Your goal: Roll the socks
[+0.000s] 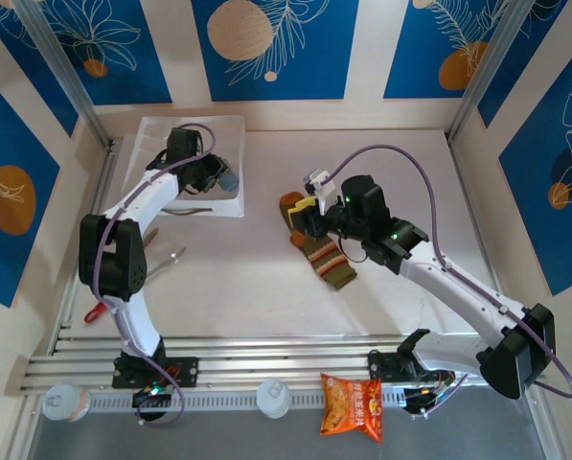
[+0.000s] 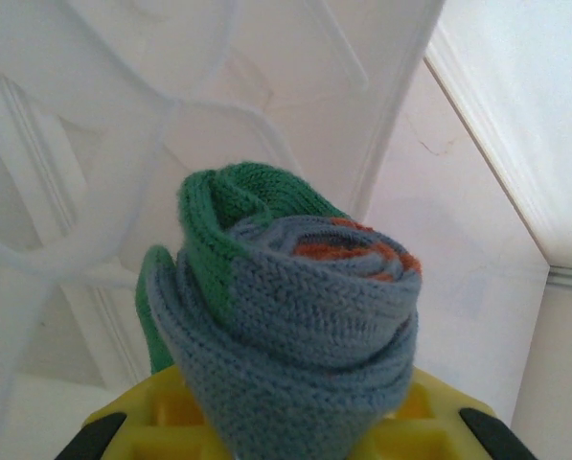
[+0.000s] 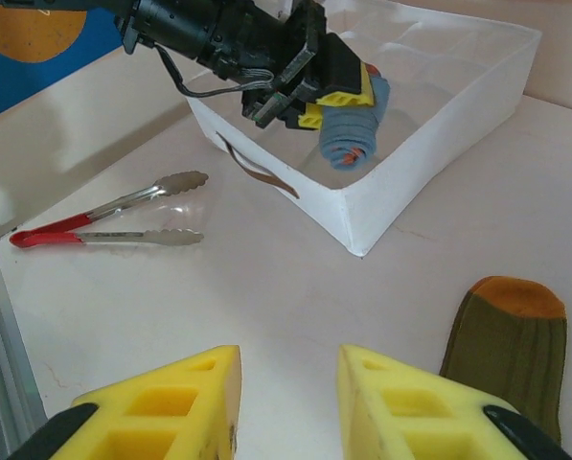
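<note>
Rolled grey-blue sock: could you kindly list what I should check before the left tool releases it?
1. The grey-blue sock is rolled compactly: ok.
2. The left tool is shut on it: ok.
3. It hangs within the walls of the white bin: ok.
4. It rests on the bin floor: cannot tell.
5. The right tool is open and empty: ok.
6. The olive sock is rolled: not ok, it lies flat.

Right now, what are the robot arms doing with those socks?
The left gripper holds the rolled grey-blue sock over the white bin. The right gripper hangs open above the table, beside the olive-brown sock, which lies flat and is not yet rolled.
</note>
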